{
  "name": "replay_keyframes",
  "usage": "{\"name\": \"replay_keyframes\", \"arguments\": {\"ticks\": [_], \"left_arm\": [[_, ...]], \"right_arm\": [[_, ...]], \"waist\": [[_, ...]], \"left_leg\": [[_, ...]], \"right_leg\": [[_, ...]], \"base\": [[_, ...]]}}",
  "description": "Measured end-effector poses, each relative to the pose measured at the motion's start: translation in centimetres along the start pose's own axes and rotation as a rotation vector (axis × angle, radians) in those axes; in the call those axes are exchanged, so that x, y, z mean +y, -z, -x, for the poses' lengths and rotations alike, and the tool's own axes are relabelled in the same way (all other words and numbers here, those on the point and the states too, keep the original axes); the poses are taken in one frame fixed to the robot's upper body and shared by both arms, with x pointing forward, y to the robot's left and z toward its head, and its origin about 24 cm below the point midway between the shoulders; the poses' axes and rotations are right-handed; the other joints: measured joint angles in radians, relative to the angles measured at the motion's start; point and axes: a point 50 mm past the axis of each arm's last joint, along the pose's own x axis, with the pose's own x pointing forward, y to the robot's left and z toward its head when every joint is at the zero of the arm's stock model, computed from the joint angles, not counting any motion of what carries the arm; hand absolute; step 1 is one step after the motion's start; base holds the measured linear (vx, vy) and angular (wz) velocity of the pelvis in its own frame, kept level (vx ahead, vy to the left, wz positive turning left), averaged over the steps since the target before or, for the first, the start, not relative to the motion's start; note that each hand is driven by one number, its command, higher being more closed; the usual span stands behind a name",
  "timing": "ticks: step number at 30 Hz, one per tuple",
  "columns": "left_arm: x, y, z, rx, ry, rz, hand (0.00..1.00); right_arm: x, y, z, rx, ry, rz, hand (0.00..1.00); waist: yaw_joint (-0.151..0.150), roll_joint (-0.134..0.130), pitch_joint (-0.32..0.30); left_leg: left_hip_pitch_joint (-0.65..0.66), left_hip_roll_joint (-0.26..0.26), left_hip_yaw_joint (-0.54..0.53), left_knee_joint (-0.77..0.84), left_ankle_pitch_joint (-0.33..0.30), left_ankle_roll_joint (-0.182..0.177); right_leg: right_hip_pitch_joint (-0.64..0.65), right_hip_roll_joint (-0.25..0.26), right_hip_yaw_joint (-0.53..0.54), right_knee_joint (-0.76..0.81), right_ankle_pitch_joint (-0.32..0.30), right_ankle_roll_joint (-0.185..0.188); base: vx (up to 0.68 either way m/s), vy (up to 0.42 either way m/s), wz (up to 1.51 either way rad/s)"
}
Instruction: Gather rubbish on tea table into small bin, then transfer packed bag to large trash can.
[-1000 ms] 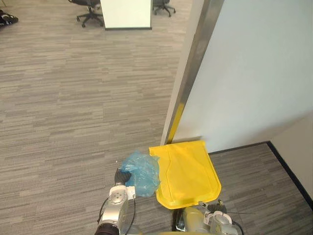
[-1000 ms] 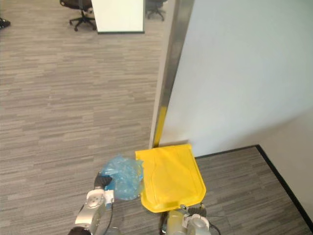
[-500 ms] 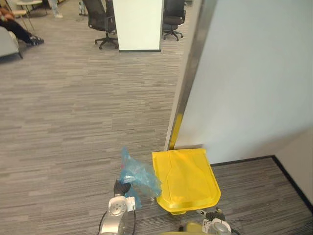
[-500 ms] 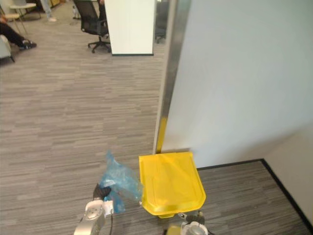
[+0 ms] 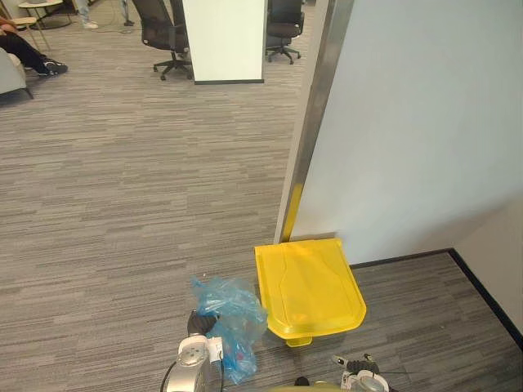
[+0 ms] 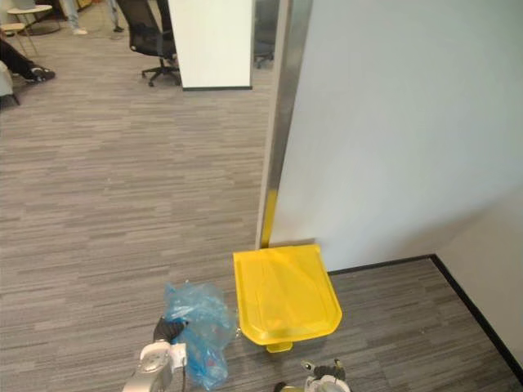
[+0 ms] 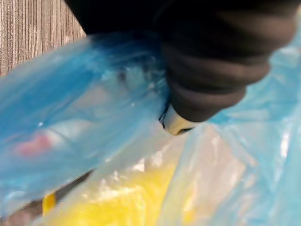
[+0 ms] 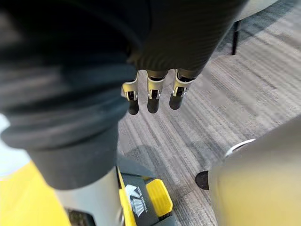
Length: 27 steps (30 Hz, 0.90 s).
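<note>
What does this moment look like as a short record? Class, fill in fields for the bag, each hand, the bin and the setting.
bag: blue bag, hanging beside the bin's left edge, not over the lid
left hand: left hand gripping the bag's bunched top
right hand: right hand idle, fingers straight, holding nothing
bin: yellow trash can against the wall at its corner, lid down, pedal at the front
setting: grey carpet, office chairs far off
</note>
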Motion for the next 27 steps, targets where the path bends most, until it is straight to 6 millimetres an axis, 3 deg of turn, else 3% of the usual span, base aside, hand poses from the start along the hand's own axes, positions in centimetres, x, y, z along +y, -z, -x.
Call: {"name": "replay_keyframes", "arguments": {"ticks": [5,6,7,8,9,10,12,14,19,27], "left_arm": [[-0.1,-1.6,-0.5,-0.048,-0.001,0.002,1.0],[-0.4,-2.2,-0.4,-0.075,0.002,0.023,1.0],[-0.1,-2.3,-0.4,-0.085,-0.008,0.033,1.0],[0.1,-2.5,-0.4,-0.093,-0.018,0.036,1.0],[0.5,-2.2,-0.3,-0.084,-0.038,0.035,1.0],[0.6,-2.0,-0.3,-0.078,-0.043,0.038,1.0],[0.3,-1.7,-0.2,-0.064,-0.039,0.043,1.0],[0.1,-1.5,-0.2,-0.054,-0.034,0.044,1.0],[0.1,-0.4,-0.3,-0.007,-0.032,0.03,1.0],[1.3,1.3,-0.2,0.06,-0.057,0.014,1.0]], "right_arm": [[0.6,-0.8,0.0,-0.029,-0.018,0.011,0.0],[0.8,-1.0,0.0,-0.034,-0.021,0.013,0.0],[1.0,-1.1,0.1,-0.036,-0.027,0.013,0.0],[1.1,-0.8,0.2,-0.029,-0.032,0.016,0.0],[1.2,-0.6,0.2,-0.027,-0.036,0.026,0.0],[1.0,-0.7,0.2,-0.028,-0.032,0.027,0.0],[0.6,-1.6,-0.2,-0.052,-0.022,0.034,0.0],[0.4,-1.9,-0.3,-0.056,-0.015,0.032,0.0],[-1.0,-0.1,-0.6,0.024,0.027,0.013,0.0],[-1.2,0.2,-0.6,0.051,0.034,0.005,0.0]], "waist": [[-0.006,-0.002,0.037],[0.002,0.007,0.039],[0.003,0.008,0.046],[0.001,-0.014,0.043],[0.004,-0.032,0.031],[0.009,-0.027,0.028],[0.025,0.015,0.017],[0.017,0.031,0.018],[0.011,0.032,0.017],[0.008,0.026,0.021]], "left_leg": [[0.034,-0.011,0.099,0.018,-0.004,0.01],[0.032,0.016,0.116,0.015,-0.007,0.017],[0.03,0.013,0.122,0.015,-0.007,0.016],[0.038,-0.004,0.116,0.015,-0.007,0.016],[0.053,-0.014,0.116,0.013,-0.008,0.014],[0.052,-0.013,0.12,0.012,-0.01,0.012],[0.034,0.013,0.134,0.001,0.0,0.002],[0.033,0.006,0.122,-0.016,0.016,0.006],[0.052,-0.017,0.073,-0.056,0.055,0.023],[0.052,-0.037,0.043,-0.083,0.062,0.028]], "right_leg": [[-0.037,0.003,0.051,0.048,0.034,0.004],[-0.04,0.008,0.051,0.047,0.041,0.005],[-0.058,-0.005,0.038,0.115,-0.008,-0.026],[-0.064,-0.044,-0.008,0.245,-0.097,-0.022],[-0.041,-0.049,-0.019,0.201,-0.131,0.004],[-0.027,-0.042,-0.02,0.171,-0.128,-0.001],[-0.005,0.002,-0.007,0.072,-0.063,-0.016],[-0.003,0.003,-0.003,0.056,-0.054,-0.016],[0.046,-0.004,-0.017,-0.016,-0.017,-0.013],[0.119,-0.006,-0.018,-0.202,0.099,-0.012]], "base": [[-0.01,0.043,-0.52],[-0.03,0.009,-0.21],[-0.02,-0.004,-0.04],[0.01,-0.019,0.11],[0.04,-0.048,0.07],[0.05,-0.051,-0.23],[0.01,-0.033,-0.34],[-0.01,-0.03,-0.03],[-0.01,0.004,0.11],[-0.05,0.041,0.0]]}}
